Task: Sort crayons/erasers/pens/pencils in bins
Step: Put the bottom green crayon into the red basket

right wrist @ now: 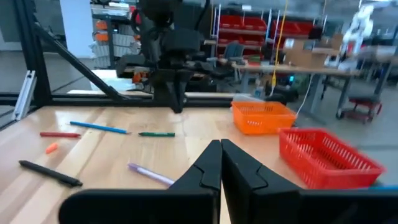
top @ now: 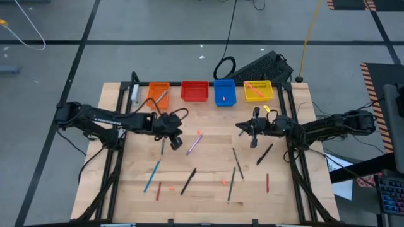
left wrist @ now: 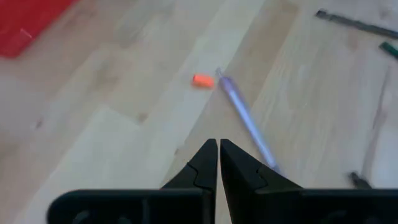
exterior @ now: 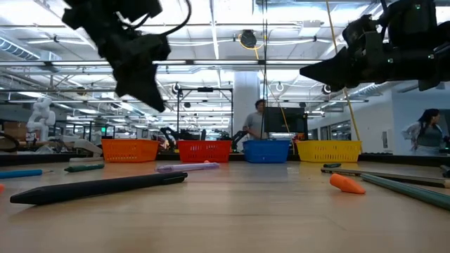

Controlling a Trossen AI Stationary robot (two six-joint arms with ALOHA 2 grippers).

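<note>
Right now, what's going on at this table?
A two-arm robot is partway through sorting writing tools into four bins: orange bin, red bin, blue bin, yellow bin. Both grippers are shut and empty, raised above the wood. The left gripper hovers near the purple pen and a small orange-red eraser. The right gripper hangs nearer the yellow bin. Several sticks remain scattered on the table.
</note>
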